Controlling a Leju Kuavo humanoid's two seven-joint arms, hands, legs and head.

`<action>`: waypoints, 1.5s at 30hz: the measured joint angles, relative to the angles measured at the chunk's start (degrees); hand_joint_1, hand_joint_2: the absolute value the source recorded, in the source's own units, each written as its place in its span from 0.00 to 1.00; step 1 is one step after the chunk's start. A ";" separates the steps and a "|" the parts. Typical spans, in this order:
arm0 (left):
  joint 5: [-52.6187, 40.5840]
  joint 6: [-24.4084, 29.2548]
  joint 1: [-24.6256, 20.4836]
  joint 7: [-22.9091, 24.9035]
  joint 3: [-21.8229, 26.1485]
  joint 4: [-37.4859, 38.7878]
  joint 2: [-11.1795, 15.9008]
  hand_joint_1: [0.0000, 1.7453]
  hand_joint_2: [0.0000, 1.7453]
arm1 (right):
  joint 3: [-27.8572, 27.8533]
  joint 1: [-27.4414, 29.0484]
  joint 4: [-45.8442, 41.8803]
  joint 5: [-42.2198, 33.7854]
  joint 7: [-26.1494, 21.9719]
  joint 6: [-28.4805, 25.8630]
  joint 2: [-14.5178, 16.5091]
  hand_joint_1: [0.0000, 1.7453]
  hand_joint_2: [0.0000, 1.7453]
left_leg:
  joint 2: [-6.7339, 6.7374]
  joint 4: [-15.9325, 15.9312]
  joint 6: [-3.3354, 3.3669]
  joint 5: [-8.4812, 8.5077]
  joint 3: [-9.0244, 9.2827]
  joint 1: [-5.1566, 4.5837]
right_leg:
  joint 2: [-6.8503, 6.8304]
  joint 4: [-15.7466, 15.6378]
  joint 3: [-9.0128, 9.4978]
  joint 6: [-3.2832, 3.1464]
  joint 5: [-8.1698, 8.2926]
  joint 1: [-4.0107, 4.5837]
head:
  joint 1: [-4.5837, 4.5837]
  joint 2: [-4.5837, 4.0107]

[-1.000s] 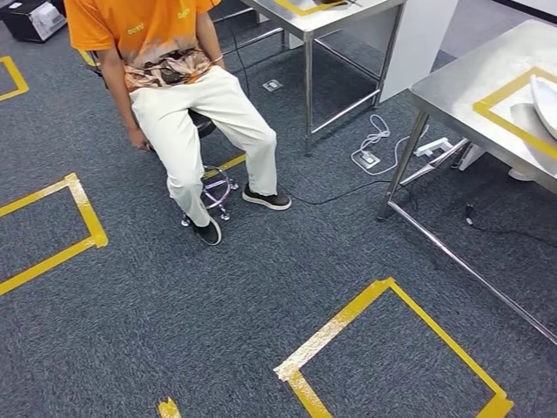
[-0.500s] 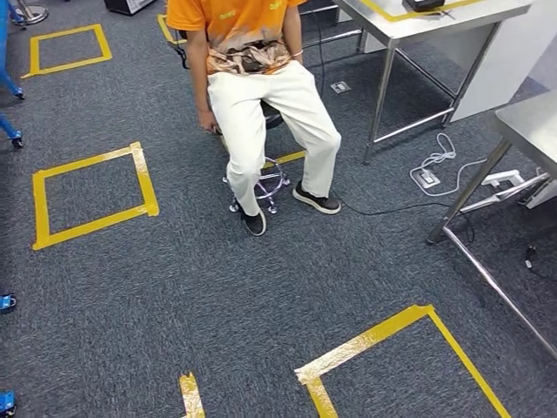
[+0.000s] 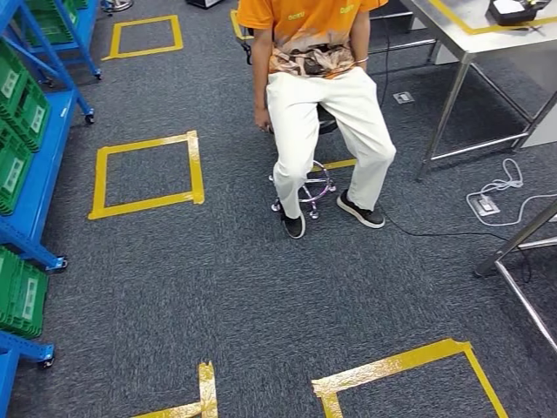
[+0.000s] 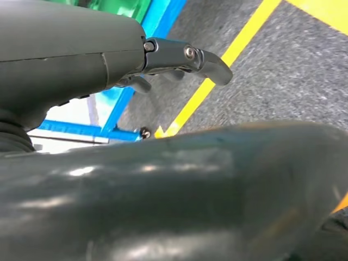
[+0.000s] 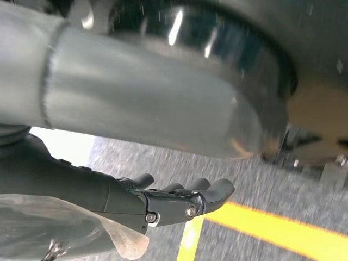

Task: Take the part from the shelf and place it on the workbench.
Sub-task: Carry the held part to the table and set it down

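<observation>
Head view: blue shelf (image 3: pixel 39 165) along the left edge of the frame, carrying green bins (image 3: pixel 20 104) with white labels; label text too small to read. No part can be made out inside the bins.

Person (image 3: pixel 315 96) seated on a wheeled stool (image 3: pixel 309 187) at upper centre, orange shirt with small pale lettering on the chest, not legible; white trousers, dark shoes. Steel table (image 3: pixel 473 35) at upper right, edged with yellow tape, a dark device resting on it. White cable and floor socket (image 3: pixel 486 205) at right, near a second table's leg (image 3: pixel 515 239).

Grey carpet with yellow tape squares (image 3: pixel 144 174): one at centre left, one upper left, one partly in frame at lower right.

Left hand (image 4: pixel 172 60): fingers extended and apart, nothing in them, blue shelf frame and yellow tape behind.

Right hand (image 5: pixel 176 201): fingers extended, slightly curved, holding nothing, above carpet and a yellow tape line.
</observation>
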 joint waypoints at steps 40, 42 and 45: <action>0.43 -0.31 -0.15 -0.15 0.09 0.02 -0.03 0.00 0.00 | 0.09 -0.16 -0.09 0.68 0.35 2.18 -0.39 0.00 0.00 | 8.18 2.00 0.47 0.46 -0.43 -0.92 | -7.46 0.62 1.40 -0.62 -2.02 1.03 | -0.27 0.00; 0.37 -0.31 -0.31 -0.15 0.09 0.02 0.01 0.00 0.00 | 0.09 -0.18 -0.09 0.68 0.37 2.33 -0.38 0.00 0.00 | 9.80 -0.99 1.05 0.65 0.87 -1.60 | -8.71 0.56 1.66 -0.07 -2.32 1.22 | -0.23 0.00; 0.34 -0.32 -0.16 -0.13 0.09 0.02 0.04 0.00 0.00 | 0.10 -0.41 -0.16 0.68 0.42 2.47 -0.38 0.00 0.00 | 8.06 -1.94 1.85 1.03 1.12 -1.43 | -9.09 0.63 1.93 0.77 -2.98 1.16 | -0.08 -0.01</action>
